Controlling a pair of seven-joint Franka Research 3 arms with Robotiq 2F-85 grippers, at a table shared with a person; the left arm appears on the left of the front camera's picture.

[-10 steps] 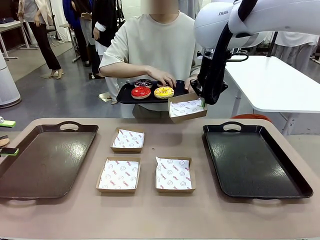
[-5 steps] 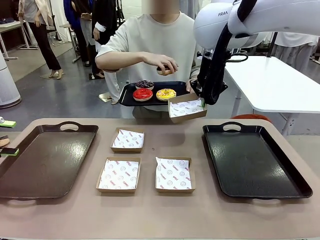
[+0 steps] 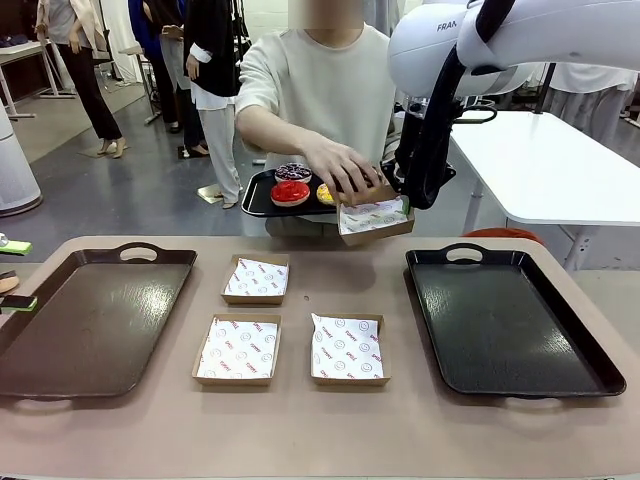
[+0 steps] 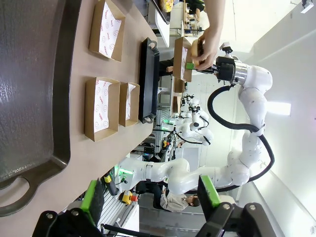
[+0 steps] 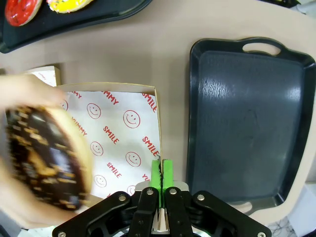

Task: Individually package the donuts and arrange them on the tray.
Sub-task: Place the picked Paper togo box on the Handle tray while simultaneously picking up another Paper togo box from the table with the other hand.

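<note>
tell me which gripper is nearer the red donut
Right. The right gripper holds a box up just beside the red donut on the person's tray; the left gripper hangs open far off, by the brown tray.

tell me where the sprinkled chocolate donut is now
The donut is at the right wrist view's left, in the person's hand, over the paper-lined box gripped by the right end effector.

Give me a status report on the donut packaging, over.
Left tool open, at brown tray edge. Right tool shut on box rim, box raised. Person's hand holds sprinkled chocolate donut over it. Nothing blocking.
</note>
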